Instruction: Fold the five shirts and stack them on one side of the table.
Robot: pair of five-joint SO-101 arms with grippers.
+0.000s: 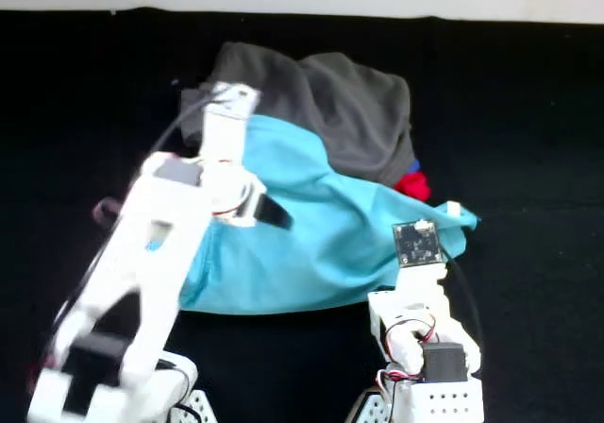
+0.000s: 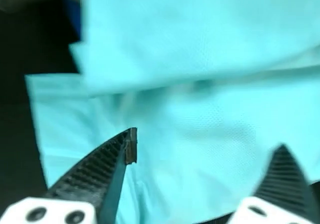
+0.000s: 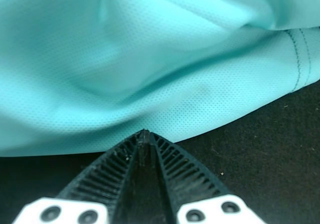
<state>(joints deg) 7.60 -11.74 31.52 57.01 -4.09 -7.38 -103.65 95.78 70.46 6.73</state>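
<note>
My left end effector (image 2: 205, 156) hung open over the turquoise shirt (image 1: 321, 244), its two fingers spread wide above the cloth with nothing between them. My right end effector (image 3: 144, 136) sat closed, tips pressed together at the shirt's near hem, just where the fabric met the black tabletop (image 1: 528, 111); I could see no cloth caught in it. In the high view the turquoise shirt lay spread and rumpled across the centre of the frame, draped over part of a grey shirt (image 1: 349, 111) heaped at upper centre. A red garment (image 1: 412, 185) and a sliver of blue cloth (image 1: 413, 166) peeked out between the two at centre right. None of it was folded and no stack stood on either side, so I judged the task to be at its beginning. The turquoise shirt looked light, thin and thoroughly limp, a fine mesh knit that would sag, bunch and slide over the pile beneath rather than hold any shape; nothing about it seemed fragile. I reckoned the best hold would be a pinch on a stitched edge, the hem or a shoulder seam, where the doubled cloth gives the fingers something firm. With one end effector to each corner, the shirt could be drawn flat and clear of the others before any fold.
</note>
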